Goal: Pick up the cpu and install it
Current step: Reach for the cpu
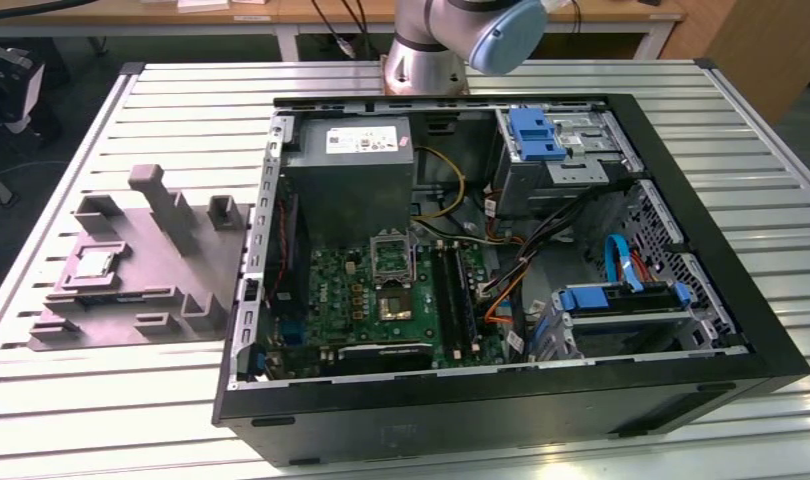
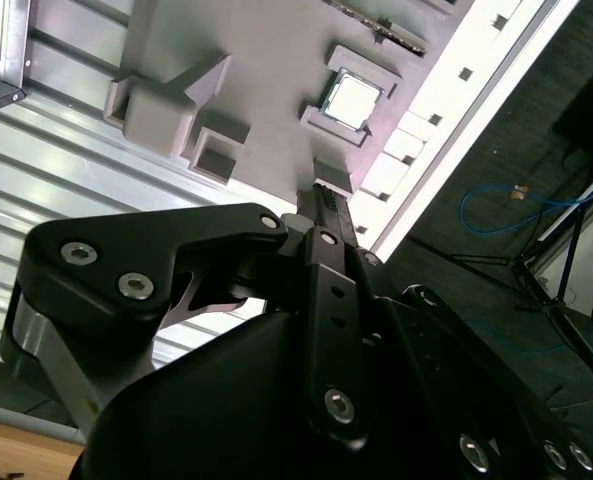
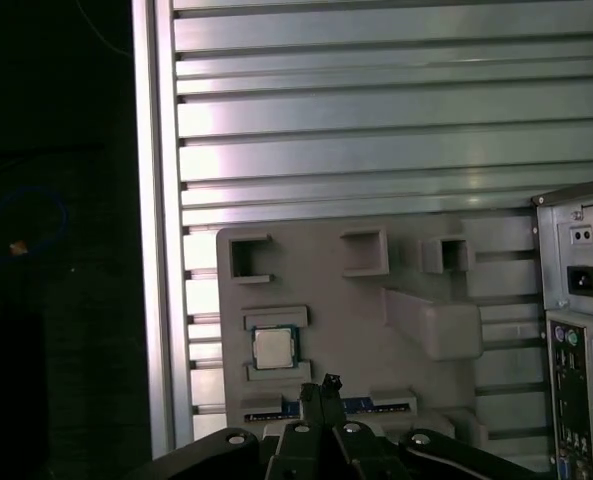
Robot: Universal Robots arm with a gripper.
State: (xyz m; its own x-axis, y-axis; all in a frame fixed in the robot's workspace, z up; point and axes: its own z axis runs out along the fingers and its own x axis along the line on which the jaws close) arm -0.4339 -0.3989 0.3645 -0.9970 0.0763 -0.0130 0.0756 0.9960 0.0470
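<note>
A table of pale aluminium slats fills the scene, with wooden furniture along its far edge. On it lies an open black computer case, its green motherboard facing up and a grey power-supply box just beyond the board. The base of the arm rises behind the case.

On the exterior view's left of the case, just beside its wall, sits a grey moulded tray. The cpu lies flat in a square recess of this tray, on the side away from the case, silvery top up.

In both wrist views the camera looks down on the tray, with the rear panel of the case at one edge of the first wrist view. The cpu rests in its recess, framed by raised grey blocks. The gripper hangs over the tray near the cpu but apart from it; how high it hangs is hard to judge. Its black fingers look pressed together, tip to tip, with nothing pinched between them.
</note>
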